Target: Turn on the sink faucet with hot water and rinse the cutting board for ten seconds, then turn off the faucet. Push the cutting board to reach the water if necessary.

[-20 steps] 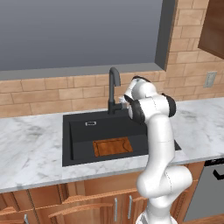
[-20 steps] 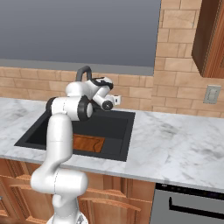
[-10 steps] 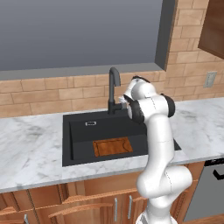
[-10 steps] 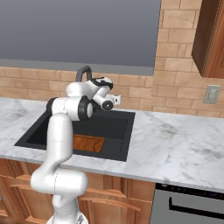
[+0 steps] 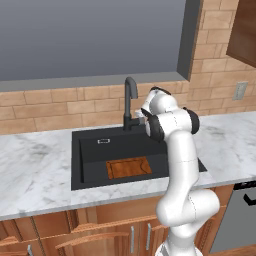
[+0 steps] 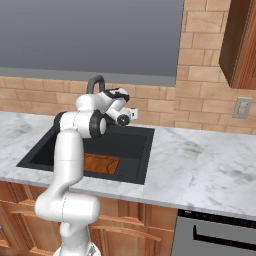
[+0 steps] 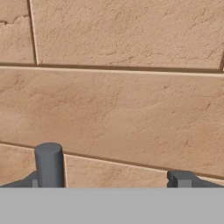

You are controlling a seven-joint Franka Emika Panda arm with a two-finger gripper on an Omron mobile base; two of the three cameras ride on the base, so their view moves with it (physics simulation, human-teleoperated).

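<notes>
Tool (image 7: 114, 180) wide apart near faucet (image 5: 129, 101), above cutting board (image 5: 129, 167).

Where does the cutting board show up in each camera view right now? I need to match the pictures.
Left base view: the cutting board lies flat in the sink, at the front of the basin, just left of the arm.
Right base view: the cutting board peeks out right of the arm's upright link, near the basin's front.
Hand view: brick wall ahead.
Shared landmark: the faucet behind the basin.

Matte-black sink (image 5: 90, 150) and faucet (image 5: 130, 100); reddish-brown cutting board (image 5: 129, 167) — grain perhaps wood; grey-veined white marble counter (image 5: 35, 165); my fingertips (image 7: 49, 164) dark grey.
</notes>
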